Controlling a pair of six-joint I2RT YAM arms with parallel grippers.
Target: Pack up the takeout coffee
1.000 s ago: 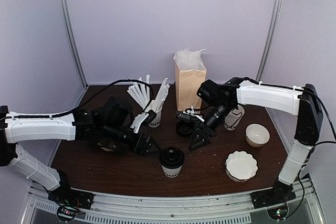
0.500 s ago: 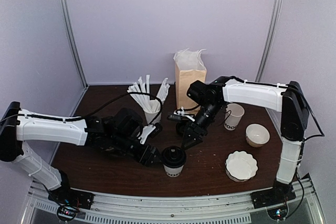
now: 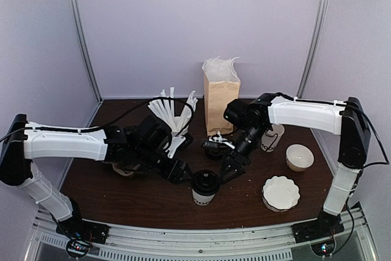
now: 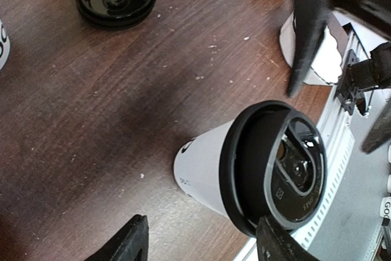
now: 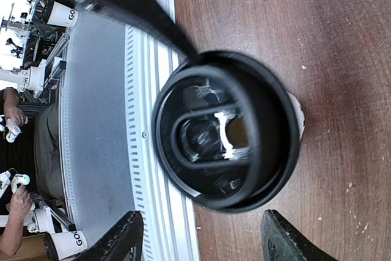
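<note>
1. The step in hand looks like pressing the lid down onto the cup. The coffee cup (image 3: 205, 187), black lid on, stands upright on the surface (image 3: 116, 197), at 6 o'clock from the paper bag (image 3: 220, 101) and well apart from it.
2. Your left gripper (image 3: 183, 173) sits just beside the cup at its 10 o'clock, fingers apart and empty. Its wrist view shows the cup ahead of the fingers, not between them.
3. Your right gripper (image 3: 229, 168) hangs near the cup at its 1 o'clock, also apart and empty, looking down onto the lid.
4. I cannot tell whether either fingertip touches the lid rim.
5. Next, I judge, commit one arm: fingers either side of the cup wall below the lid, close gently, and keep the cup upright. Take the other arm clear.
6. The lift must then clear the bag's tall mouth at 12 o'clock before you lower the cup in.
</note>
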